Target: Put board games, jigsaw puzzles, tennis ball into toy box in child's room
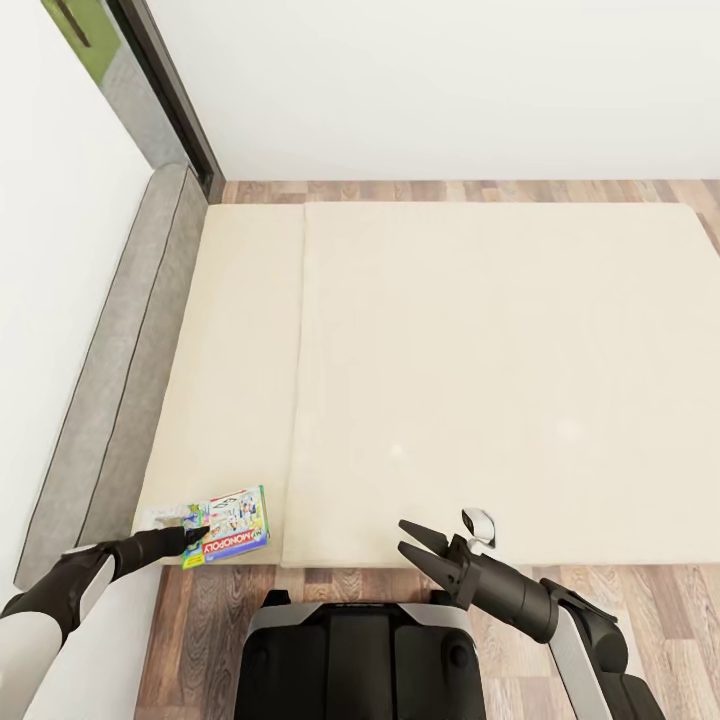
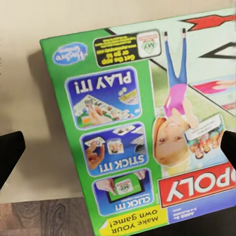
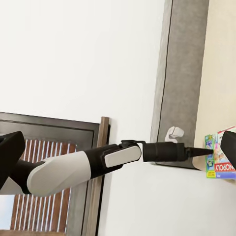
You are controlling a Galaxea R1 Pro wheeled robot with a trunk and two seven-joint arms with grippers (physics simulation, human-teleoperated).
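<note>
A green "Monopoly" board game (image 1: 235, 523) lies flat on the near left corner of the cream bed (image 1: 500, 380). It nearly fills the left wrist view (image 2: 132, 132). My left gripper (image 1: 192, 538) hovers at the box's left end, open, with one black finger (image 2: 10, 156) off the box's side and the other over its printed lid. My right gripper (image 1: 408, 540) is open over the bed's near edge, with nothing between its fingers. The right wrist view looks across at my left arm (image 3: 98, 164) and the board game (image 3: 219, 158).
A grey padded headboard (image 1: 120, 380) runs along the bed's left side against a white wall. A small white-grey part by my right gripper is the arm's own camera. Wood-plank floor (image 1: 200, 620) lies between my base (image 1: 360, 660) and the bed.
</note>
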